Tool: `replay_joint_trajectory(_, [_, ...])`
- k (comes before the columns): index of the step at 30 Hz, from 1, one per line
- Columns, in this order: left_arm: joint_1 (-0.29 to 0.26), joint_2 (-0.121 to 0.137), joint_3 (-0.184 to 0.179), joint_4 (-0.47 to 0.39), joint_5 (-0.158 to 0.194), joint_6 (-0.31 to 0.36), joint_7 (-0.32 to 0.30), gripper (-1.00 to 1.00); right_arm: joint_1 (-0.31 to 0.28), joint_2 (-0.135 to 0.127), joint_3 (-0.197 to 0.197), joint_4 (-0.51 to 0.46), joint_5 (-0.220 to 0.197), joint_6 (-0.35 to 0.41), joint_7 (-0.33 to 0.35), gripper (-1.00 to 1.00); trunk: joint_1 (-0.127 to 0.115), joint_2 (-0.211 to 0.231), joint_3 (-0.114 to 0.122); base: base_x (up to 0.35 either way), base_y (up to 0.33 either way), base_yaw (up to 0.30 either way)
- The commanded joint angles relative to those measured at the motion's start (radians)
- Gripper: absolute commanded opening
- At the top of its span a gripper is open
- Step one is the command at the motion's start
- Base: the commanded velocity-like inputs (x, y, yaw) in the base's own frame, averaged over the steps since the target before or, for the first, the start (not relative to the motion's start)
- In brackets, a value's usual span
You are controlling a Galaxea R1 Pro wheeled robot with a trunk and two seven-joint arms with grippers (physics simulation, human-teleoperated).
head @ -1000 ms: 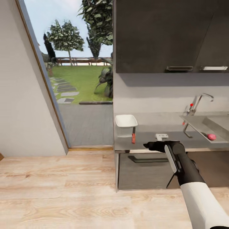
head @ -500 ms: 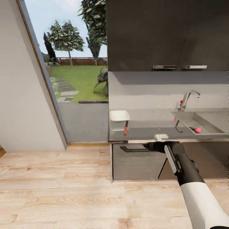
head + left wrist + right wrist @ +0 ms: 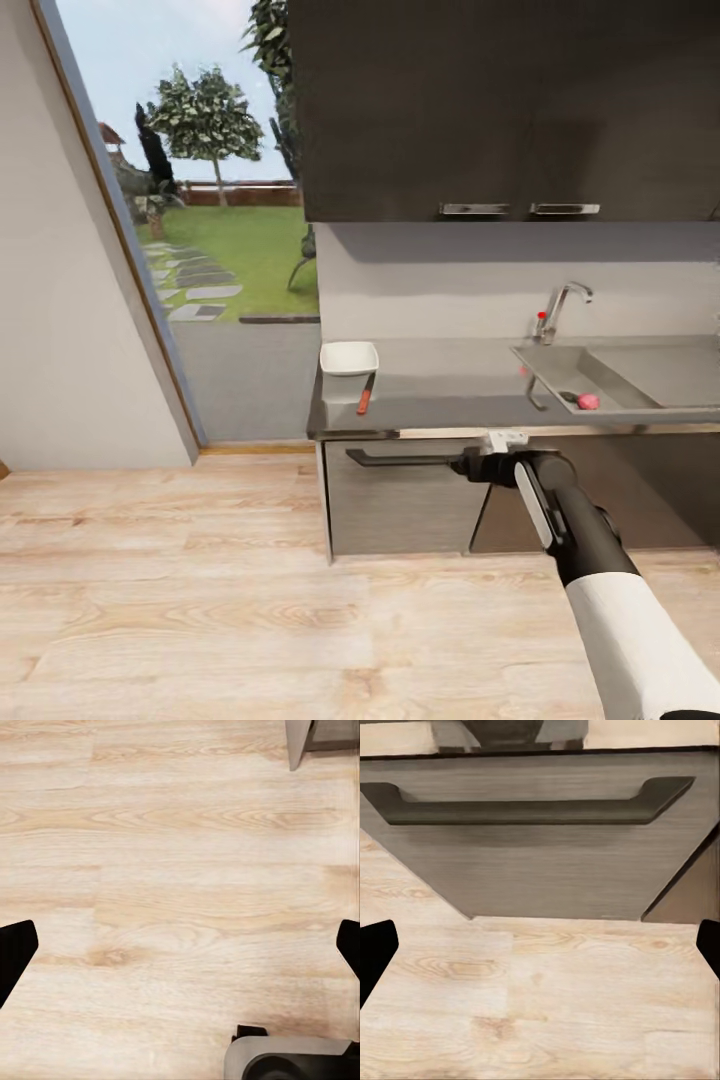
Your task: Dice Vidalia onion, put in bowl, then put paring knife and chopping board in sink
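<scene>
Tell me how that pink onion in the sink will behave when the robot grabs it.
The onion looks small and rounded, so it will probably roll if nudged along the sink floor. Its smooth, curved surface may let it slip from a two-fingered pinch unless gripped across the middle. It seems firm and light enough to lift easily.

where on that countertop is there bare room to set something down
The widest bare stretch of countertop lies between the paring knife and the sink. It is crowded at the far-left corner, where the bowl sits with the knife beside it.

one bowl, one paring knife, one onion, one faucet, two cabinet handles
</scene>
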Motion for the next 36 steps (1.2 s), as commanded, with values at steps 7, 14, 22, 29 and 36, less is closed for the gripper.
replay_joint_trajectory(7, [0.001, -0.005, 0.0, -0.002, 0.002, -0.001, 0.0, 1.0, -0.001, -0.004, -0.001, 0.133, 0.001, -0.109, 0.003, 1.0, 0.001, -0.002, -0.002, -0.004, -0.323, 0.0])
replay_joint_trajectory(14, [0.0, -0.007, 0.0, -0.002, 0.002, -0.001, 0.0, 1.0, -0.001, -0.007, -0.001, 0.331, 0.003, -0.288, 0.003, 1.0, 0.001, -0.002, -0.002, 0.004, -0.324, 0.0])
replay_joint_trajectory(22, [0.0, -0.008, 0.0, -0.001, 0.002, 0.0, 0.0, 1.0, -0.001, -0.014, -0.001, 0.65, 0.005, -0.591, 0.002, 1.0, 0.001, -0.002, -0.002, 0.071, -0.322, 0.0])
replay_joint_trajectory(29, [0.0, -0.008, 0.0, -0.002, 0.002, 0.0, 0.0, 1.0, -0.001, -0.016, 0.001, 0.911, 0.005, -0.862, 0.002, 1.0, 0.001, -0.002, -0.002, 0.087, -0.322, 0.0])
replay_joint_trajectory(36, [0.0, -0.008, 0.0, -0.002, 0.002, 0.0, 0.001, 1.0, 0.01, -0.015, 0.002, 1.058, 0.005, -1.096, 0.0, 1.0, 0.001, -0.002, -0.002, 0.088, -0.322, 0.0])
